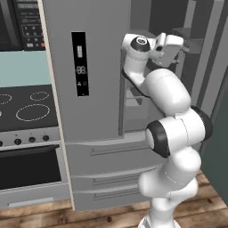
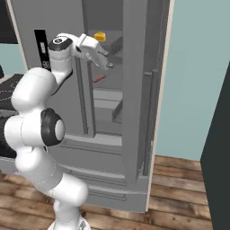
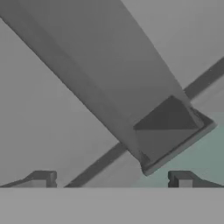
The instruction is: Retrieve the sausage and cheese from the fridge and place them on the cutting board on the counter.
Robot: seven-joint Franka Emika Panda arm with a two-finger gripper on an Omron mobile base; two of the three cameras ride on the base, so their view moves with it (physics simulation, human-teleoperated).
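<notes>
The grey fridge (image 1: 102, 67) stands with its right door swung open and its left door shut. In the right base view a yellow cheese (image 2: 99, 36) wedge sits on an upper shelf. A reddish sausage (image 2: 99, 78) lies on the shelf below it. My gripper (image 2: 108, 63) is in front of the open compartment, pointing right toward the open door, touching neither the cheese nor the sausage. Its fingers (image 3: 43, 178) stand wide apart with nothing between them, so it is open. From the left, the gripper (image 1: 174, 46) is partly masked by the hand. The cutting board and the counter are out of view.
A black-topped stove (image 1: 31, 107) with an oven stands left of the fridge. The open fridge door (image 2: 137, 99) hangs close on the arm's right. A dark panel (image 2: 218, 157) rises at the far right. The hand view faces the inner side of the open grey fridge door (image 3: 170, 131).
</notes>
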